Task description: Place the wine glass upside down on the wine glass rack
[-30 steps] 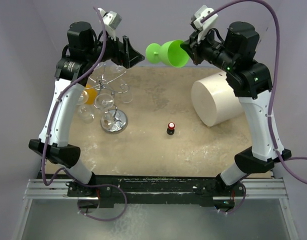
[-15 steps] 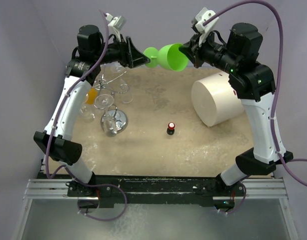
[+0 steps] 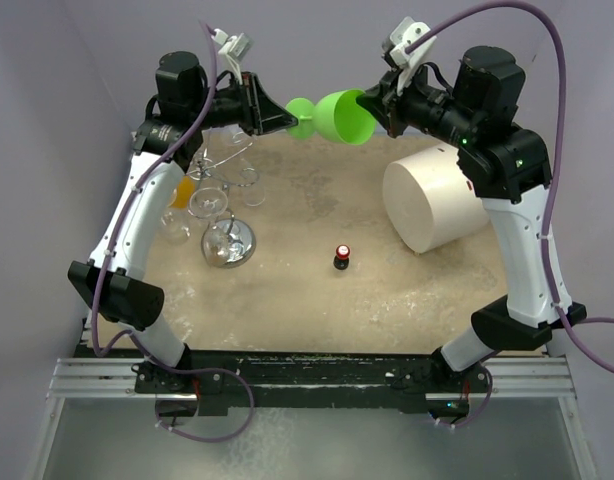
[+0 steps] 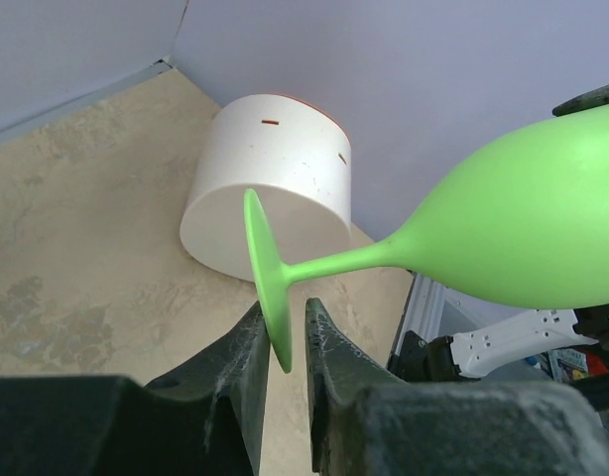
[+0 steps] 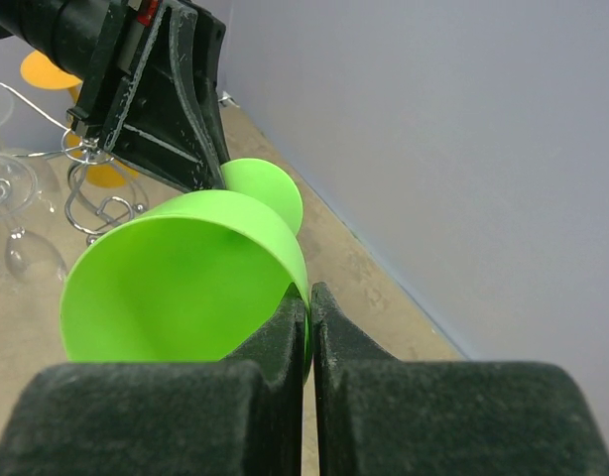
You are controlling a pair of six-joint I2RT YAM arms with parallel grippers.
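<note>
A bright green wine glass (image 3: 342, 115) hangs on its side high above the table's far edge, foot to the left. My right gripper (image 3: 374, 104) is shut on the bowl's rim (image 5: 303, 288), one finger inside and one outside. My left gripper (image 3: 285, 122) reaches in from the left. Its jaws stand narrow around the glass foot (image 4: 268, 278): one finger touches the disc and a thin gap shows at the other. The wine glass rack (image 3: 230, 243), a silver stand with curled wire arms, is below the left arm.
Clear glasses (image 3: 209, 203) and an orange one (image 3: 181, 190) hang on the rack. A big white cylinder (image 3: 432, 195) lies on the table at the right. A small red-capped bottle (image 3: 341, 257) stands mid-table. A purple wall rises behind.
My left gripper has swung right to the glass foot and its jaws have narrowed around the disc. The right gripper has kept the glass in about the same place and stayed shut on the rim.
</note>
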